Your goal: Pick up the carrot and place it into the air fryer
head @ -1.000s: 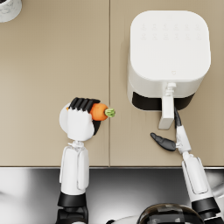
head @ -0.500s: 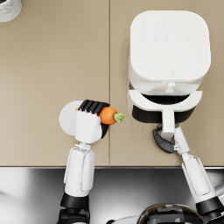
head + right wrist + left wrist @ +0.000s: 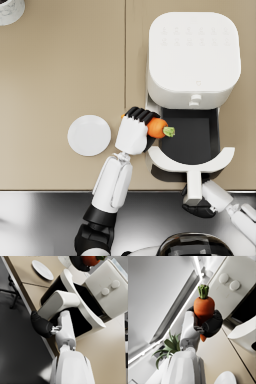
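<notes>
My right hand (image 3: 200,207) grips the handle (image 3: 192,186) of the pulled-out drawer (image 3: 192,159). My left hand (image 3: 134,131) is clamped on the carrot (image 3: 159,128), over the drawer's left edge, before the air fryer (image 3: 192,57).

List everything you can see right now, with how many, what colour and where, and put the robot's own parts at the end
carrot: one, orange with a green stalk end, held over the left edge of the open drawer
air fryer: one, white, on the right of the counter, its black-lined drawer pulled out toward the robot
drawer handle: one, white, at the counter's front edge
plate: one, white, round, on the counter left of the carrot
counter: one, beige, with a seam running front to back
round white thing: one, at the far left corner, cut off by the frame, cannot tell what it is
plant: one, green leaves, in the background of the left wrist view
left hand: dark fingers, grips the carrot
right hand: dark, holds the drawer handle
</notes>
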